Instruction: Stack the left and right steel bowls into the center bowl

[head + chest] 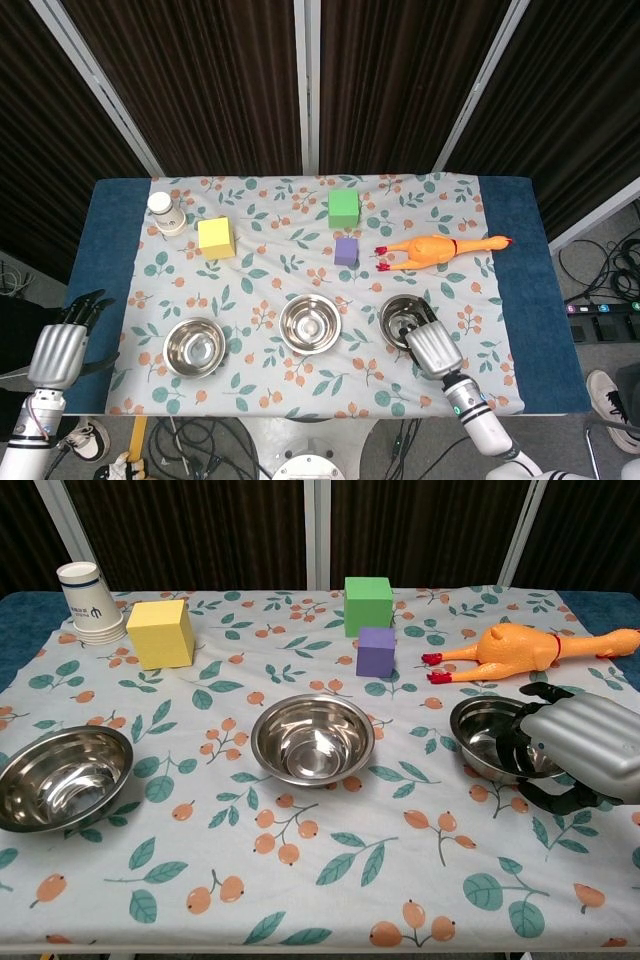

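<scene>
Three steel bowls stand in a row on the floral cloth: the left bowl [194,346] [62,777], the center bowl [311,323] [312,738] and the right bowl [398,312] [482,738]. My right hand [430,348] [580,748] grips the right bowl's near right rim, with fingers curled over into the bowl and the thumb under the outside wall. That side of the bowl is hidden by the hand. My left hand [60,345] hangs beyond the table's left edge with fingers spread, holding nothing, well to the left of the left bowl.
Behind the bowls are a yellow cube [215,238], a green cube [343,207], a purple cube [346,250] and an orange rubber chicken [435,250]. A stack of paper cups [165,213] stands at the back left. Blue table margins flank the cloth.
</scene>
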{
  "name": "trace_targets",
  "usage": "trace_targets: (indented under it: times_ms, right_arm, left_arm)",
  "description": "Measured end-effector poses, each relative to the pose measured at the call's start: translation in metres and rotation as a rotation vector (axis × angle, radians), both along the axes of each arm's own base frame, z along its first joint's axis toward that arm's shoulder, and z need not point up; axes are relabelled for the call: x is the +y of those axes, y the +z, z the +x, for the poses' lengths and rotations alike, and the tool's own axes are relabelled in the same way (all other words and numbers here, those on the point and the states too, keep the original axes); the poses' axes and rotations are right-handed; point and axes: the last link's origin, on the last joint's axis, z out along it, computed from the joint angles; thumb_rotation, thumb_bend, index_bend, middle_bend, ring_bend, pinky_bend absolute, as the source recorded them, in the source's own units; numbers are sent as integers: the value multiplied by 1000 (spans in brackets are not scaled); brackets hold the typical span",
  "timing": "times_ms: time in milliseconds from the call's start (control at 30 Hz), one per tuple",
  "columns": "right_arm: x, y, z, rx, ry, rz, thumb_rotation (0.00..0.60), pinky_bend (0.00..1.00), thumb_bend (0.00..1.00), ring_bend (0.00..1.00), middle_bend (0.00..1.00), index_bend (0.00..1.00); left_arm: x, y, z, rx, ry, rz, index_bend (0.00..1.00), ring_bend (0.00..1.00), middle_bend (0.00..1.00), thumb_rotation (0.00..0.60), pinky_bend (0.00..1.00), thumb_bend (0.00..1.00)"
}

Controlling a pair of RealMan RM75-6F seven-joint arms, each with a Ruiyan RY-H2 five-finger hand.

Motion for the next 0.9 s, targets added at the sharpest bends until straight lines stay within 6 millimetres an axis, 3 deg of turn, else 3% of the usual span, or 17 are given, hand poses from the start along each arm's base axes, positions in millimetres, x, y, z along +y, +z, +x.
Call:
trace_targets:
  times_ms: [900]
  right_arm:
    - [-8, 15, 16, -79, 85, -93, 600, 0, 428, 328, 686, 820]
  left_arm:
    - [1, 1, -4, -14, 11, 5, 244, 164, 219, 600, 294, 144]
